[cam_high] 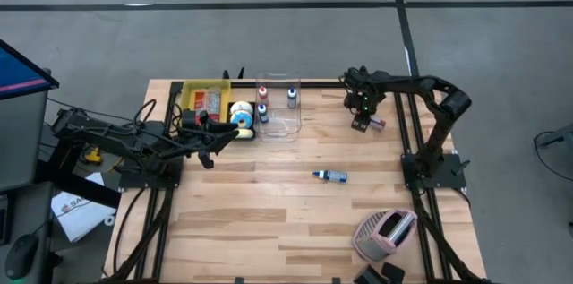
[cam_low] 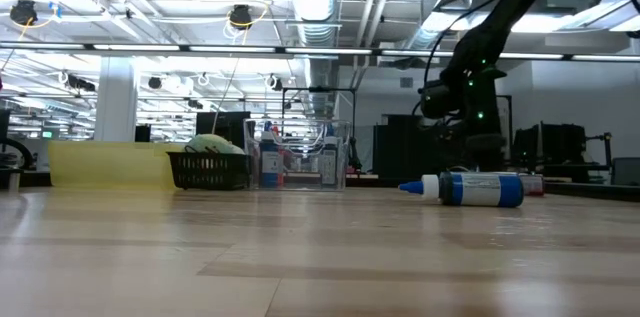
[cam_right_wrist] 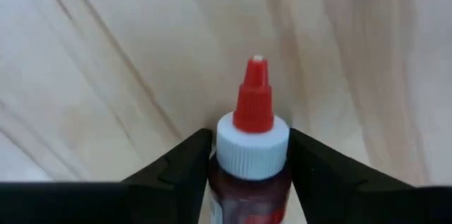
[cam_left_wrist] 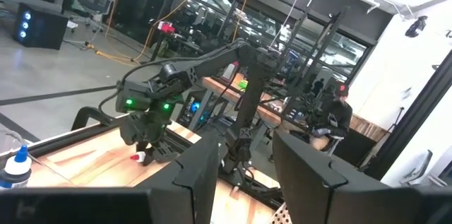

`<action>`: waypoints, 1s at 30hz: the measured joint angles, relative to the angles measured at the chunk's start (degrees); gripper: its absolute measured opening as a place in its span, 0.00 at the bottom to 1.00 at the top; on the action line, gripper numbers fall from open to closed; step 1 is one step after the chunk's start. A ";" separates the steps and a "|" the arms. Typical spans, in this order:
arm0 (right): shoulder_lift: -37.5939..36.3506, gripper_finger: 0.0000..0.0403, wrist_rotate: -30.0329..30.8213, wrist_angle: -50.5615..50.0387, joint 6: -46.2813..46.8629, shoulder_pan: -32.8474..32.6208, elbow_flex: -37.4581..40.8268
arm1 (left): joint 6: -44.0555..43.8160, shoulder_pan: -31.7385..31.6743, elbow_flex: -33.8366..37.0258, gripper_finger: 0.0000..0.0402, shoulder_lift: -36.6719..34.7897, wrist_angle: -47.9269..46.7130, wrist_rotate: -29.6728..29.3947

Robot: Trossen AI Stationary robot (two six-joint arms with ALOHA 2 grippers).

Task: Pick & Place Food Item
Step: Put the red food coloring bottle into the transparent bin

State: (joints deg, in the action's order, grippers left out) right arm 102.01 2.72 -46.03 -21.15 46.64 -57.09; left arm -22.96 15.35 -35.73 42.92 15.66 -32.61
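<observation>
The right gripper point(cam_right_wrist: 247, 155) at the tabletop's right-centre, toward the back, brackets a red-capped bottle point(cam_right_wrist: 252, 128), fingers not clearly clamped; next, squeeze and lift.

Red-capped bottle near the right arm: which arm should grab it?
Right. The right gripper already straddles the red-capped bottle, one finger on each side. The left gripper hangs by the black basket, far across the table.

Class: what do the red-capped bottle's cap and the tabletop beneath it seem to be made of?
Red-capped bottle: its cap looks like moulded plastic, a smooth red nozzle above a ribbed white collar. Tabletop: apparently light wood with a matte finish, showing grain lines and plank seams.
</observation>
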 joint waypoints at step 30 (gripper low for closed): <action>0.07 0.37 1.38 -0.02 2.75 -0.92 -1.45 | -0.02 0.00 0.00 0.33 0.02 0.34 -0.20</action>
State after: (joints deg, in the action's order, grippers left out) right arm 102.08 4.10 -46.04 -18.39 45.71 -58.54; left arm -22.98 15.35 -35.73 42.94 16.00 -32.82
